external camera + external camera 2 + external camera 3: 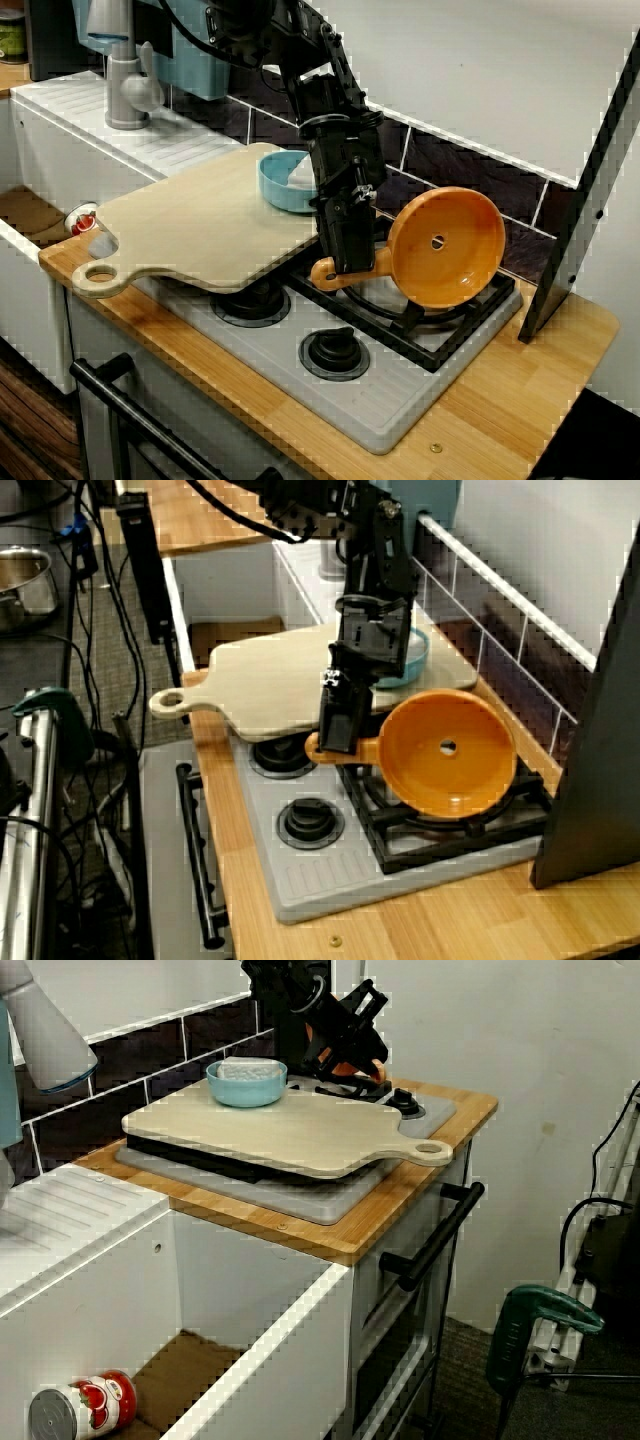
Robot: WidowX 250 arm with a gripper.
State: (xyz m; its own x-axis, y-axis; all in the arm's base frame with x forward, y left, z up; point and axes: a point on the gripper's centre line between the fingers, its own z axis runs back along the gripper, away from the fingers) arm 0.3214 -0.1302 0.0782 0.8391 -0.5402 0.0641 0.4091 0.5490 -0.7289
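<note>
The view from the front of the counter shows, nearest, the wooden counter [500, 400] and the grey hob [390, 400] with its bare front burner [334, 352]. Behind that burner, the gripper [345, 268] points down at a slant, its jaws closed to a narrow gap around the handle [324, 274] of the orange pan [447, 247]. The handle's rounded end pokes out just left of the fingers.

The pan lies to the right of the jaws, over the black grate [420, 325]. Its long axis runs left to right along the hob, from the handle to the bowl. It is tilted, with the inside turned towards the front. Whether its lower rim touches the grate cannot be told.

The arm comes down steeply from the upper left, with the wrist tilted above the handle.

The view from the hob's end shows the same grip: the gripper [340, 742] on the handle and the pan [445, 752] beside it, towards the wall.

Further back, the pale cutting board [200, 220] covers the left burners, just beside the gripper. A blue bowl [280, 185] stands on its far edge, and the dark tiled wall [470, 165] is behind it.
</note>
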